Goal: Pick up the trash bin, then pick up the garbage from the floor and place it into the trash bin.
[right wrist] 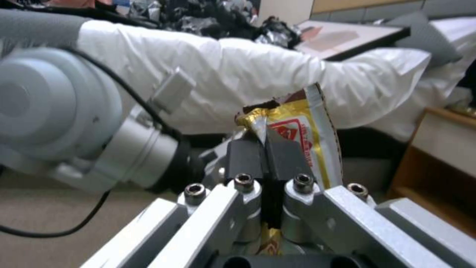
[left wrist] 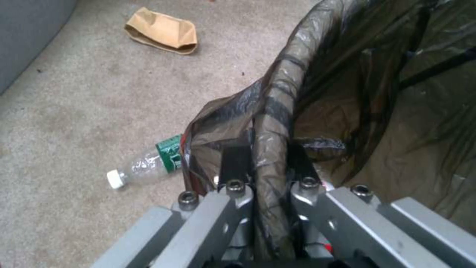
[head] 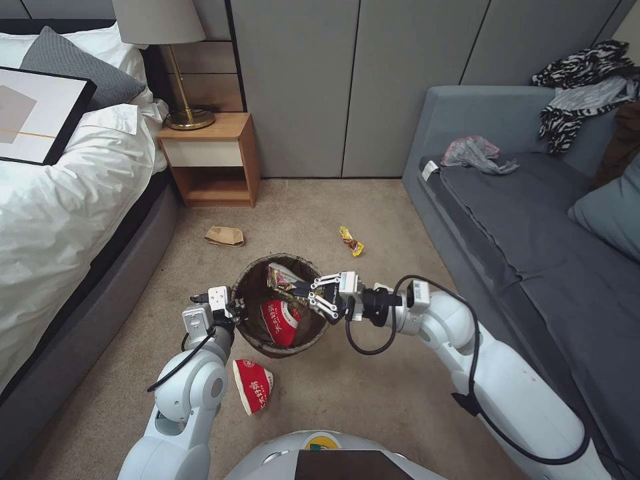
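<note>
The trash bin (head: 253, 288), lined with a dark brown bag (left wrist: 377, 111), hangs above the carpet in front of me. My left gripper (head: 238, 309) (left wrist: 270, 158) is shut on its left rim. My right gripper (head: 305, 292) (right wrist: 265, 150) reaches over the bin's opening, shut on a yellow snack wrapper (head: 281, 276) (right wrist: 300, 123). A red-and-white crushed cup (head: 280, 321) lies inside the bin. Garbage on the floor: another red cup (head: 253, 385), brown paper (head: 225, 236) (left wrist: 161, 32), a yellow wrapper (head: 351, 241) and a green-labelled clear bottle (left wrist: 148, 164).
A bed (head: 60, 200) with white covers runs along the left. A wooden nightstand (head: 212, 159) with a lamp stands at the back. A grey sofa (head: 533, 227) with clothes on it lines the right. Open carpet lies between them.
</note>
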Motion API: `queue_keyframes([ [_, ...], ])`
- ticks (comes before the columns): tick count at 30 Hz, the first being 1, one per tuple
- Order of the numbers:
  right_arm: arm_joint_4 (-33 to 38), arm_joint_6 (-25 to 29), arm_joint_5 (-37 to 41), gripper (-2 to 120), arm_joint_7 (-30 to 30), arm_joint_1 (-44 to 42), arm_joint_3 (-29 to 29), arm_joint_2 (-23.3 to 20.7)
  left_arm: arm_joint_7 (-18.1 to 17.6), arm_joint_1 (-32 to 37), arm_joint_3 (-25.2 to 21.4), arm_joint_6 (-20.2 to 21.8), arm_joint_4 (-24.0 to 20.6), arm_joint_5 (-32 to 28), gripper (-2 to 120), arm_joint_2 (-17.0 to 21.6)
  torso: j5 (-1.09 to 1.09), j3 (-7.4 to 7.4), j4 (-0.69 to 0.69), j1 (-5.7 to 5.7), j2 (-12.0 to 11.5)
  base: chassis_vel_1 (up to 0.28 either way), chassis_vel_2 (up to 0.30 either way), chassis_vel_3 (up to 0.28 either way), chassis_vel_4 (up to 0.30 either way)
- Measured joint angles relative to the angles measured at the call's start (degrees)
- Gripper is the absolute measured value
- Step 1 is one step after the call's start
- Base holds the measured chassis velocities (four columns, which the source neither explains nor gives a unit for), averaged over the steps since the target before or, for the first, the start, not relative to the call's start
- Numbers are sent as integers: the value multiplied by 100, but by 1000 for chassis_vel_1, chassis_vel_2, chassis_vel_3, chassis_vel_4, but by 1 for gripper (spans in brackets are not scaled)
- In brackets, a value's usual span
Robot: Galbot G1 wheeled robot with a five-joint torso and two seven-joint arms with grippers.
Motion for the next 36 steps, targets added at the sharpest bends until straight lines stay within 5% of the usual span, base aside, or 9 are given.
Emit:
queue_keyframes([
  [36, -1266, -42, -445, 0, 219, 658, -958, 559, 30, -26, -12, -1, 27, -12, 3, 1, 0, 0, 0, 0, 0, 0, 0, 0, 0],
])
